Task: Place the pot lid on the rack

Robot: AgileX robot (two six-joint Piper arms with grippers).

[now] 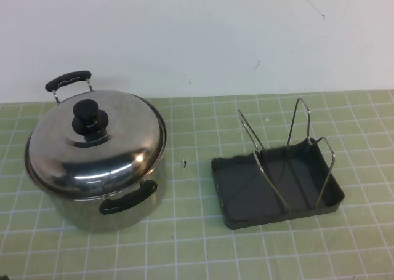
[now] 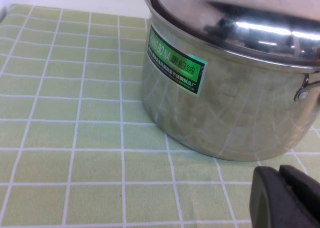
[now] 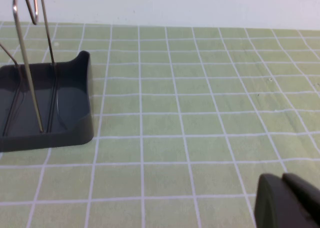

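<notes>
The pot lid (image 1: 108, 151), shiny domed steel with a black knob (image 1: 90, 115), sits closed on the steel pot (image 1: 74, 209) at the left of the table. The rack (image 1: 277, 221), a dark grey tray with upright wire loops (image 1: 266, 164), stands to the pot's right and holds nothing. Neither gripper shows in the high view. In the left wrist view my left gripper (image 2: 280, 170) is shut and empty, low beside the pot (image 2: 225, 107), with the lid (image 2: 240, 17) above. In the right wrist view my right gripper (image 3: 282, 178) is shut and empty, away from the rack (image 3: 50, 123).
The table is covered with a green mat with a white grid (image 1: 184, 243). A white wall (image 1: 197, 34) runs behind it. A small dark speck (image 1: 184, 164) lies between pot and rack. The pot has two black handles (image 1: 128, 197) and a green label (image 2: 177, 67).
</notes>
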